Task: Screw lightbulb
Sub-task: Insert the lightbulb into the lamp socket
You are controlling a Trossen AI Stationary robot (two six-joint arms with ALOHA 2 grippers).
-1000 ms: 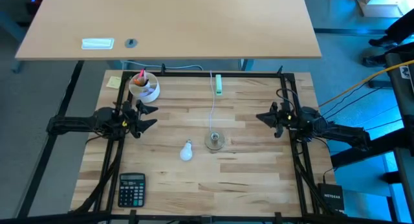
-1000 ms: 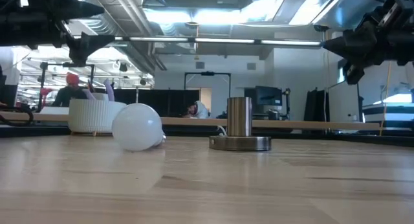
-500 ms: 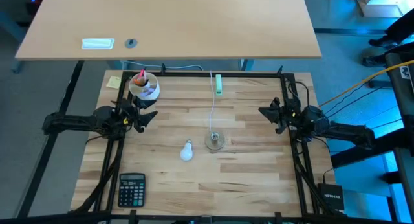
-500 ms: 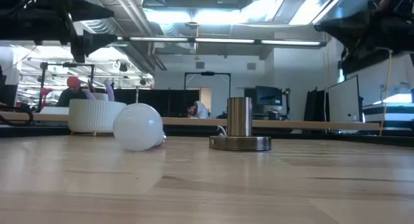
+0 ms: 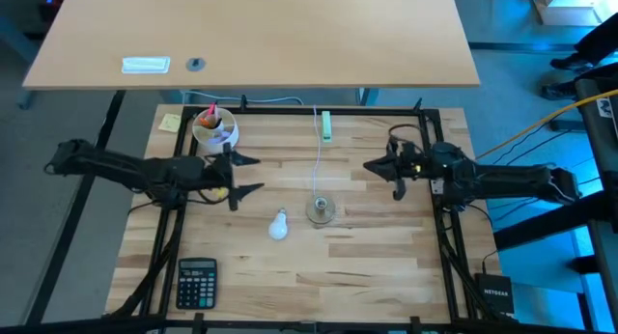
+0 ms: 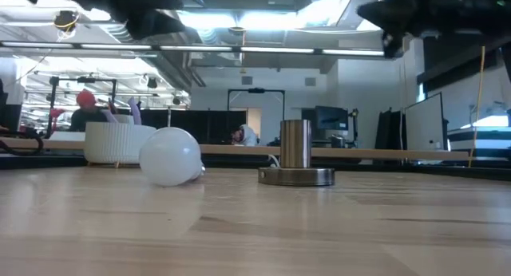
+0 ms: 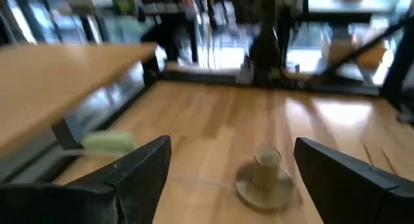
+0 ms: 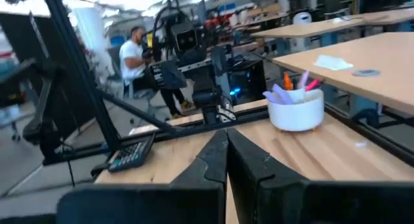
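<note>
The white lightbulb (image 5: 279,225) lies on its side on the wooden table (image 5: 367,266), left of the round grey socket (image 5: 321,210); in the low view the lightbulb (image 6: 169,155) rests on its glass beside the upright socket (image 6: 296,159). A thin white cord (image 5: 318,155) runs from the socket to the far edge. My left gripper (image 5: 253,175) hangs open above the table, left of and beyond the bulb; its wrist view shows the socket (image 7: 264,179) between its fingers, farther off. My right gripper (image 5: 370,165) is shut, raised to the right of the socket.
A white bowl (image 5: 214,129) with pink and orange things stands at the far left. A calculator (image 5: 197,281) lies near the front left corner, and a green piece (image 5: 326,126) lies by the far edge. The black frame rails (image 5: 439,228) run along both sides. Bare wood lies before the socket.
Both arms have risen and reached in from the table's sides toward its middle, most of it in the last half second. My left gripper has rolled as it came and stays open. My right gripper stays shut. Bulb and socket have not moved.
</note>
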